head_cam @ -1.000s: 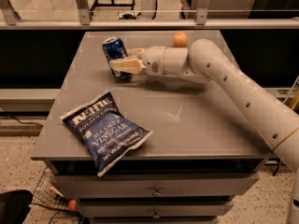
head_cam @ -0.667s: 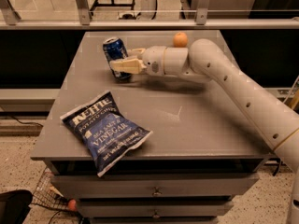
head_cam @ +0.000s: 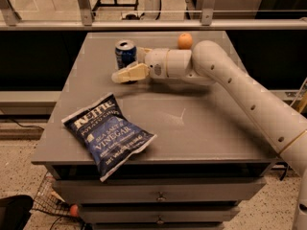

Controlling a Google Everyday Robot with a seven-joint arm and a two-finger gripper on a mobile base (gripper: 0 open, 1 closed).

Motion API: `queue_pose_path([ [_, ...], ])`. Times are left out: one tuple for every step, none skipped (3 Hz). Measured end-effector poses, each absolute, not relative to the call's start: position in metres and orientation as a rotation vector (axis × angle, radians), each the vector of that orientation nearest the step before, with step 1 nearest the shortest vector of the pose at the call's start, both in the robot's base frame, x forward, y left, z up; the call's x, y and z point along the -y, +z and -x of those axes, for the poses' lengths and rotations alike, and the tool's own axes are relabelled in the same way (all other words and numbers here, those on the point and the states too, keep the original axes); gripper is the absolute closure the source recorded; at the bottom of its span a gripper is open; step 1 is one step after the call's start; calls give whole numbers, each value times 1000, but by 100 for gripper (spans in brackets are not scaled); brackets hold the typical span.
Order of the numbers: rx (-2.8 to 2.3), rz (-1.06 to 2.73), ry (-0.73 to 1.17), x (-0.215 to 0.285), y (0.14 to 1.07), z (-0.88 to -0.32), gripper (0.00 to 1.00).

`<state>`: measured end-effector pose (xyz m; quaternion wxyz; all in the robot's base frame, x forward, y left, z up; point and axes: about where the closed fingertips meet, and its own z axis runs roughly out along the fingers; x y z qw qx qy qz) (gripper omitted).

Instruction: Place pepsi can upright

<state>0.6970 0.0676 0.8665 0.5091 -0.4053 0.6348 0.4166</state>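
Observation:
The pepsi can [head_cam: 125, 53], dark blue with a silver top, stands about upright on the grey table [head_cam: 201, 128] near its back left. My gripper [head_cam: 124, 66] reaches in from the right and is open around the can. One cream finger [head_cam: 130, 74] lies in front of the can's base. The other finger is mostly hidden behind the can. The white arm [head_cam: 240, 90] stretches from the right edge across the table's back half.
A large dark-blue chip bag [head_cam: 108, 133] lies flat at the table's front left. An orange [head_cam: 185, 40] sits at the back edge behind my wrist. Drawers [head_cam: 158, 195] are under the tabletop. A metal rail [head_cam: 153, 25] runs behind the table.
The can has gone from tilted to about upright and shifted slightly right and down with the gripper. The chip bag and orange have not moved.

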Motion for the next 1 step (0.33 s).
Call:
queue_pose_path([
  [-1529, 976, 1004, -68, 866, -697, 0],
])
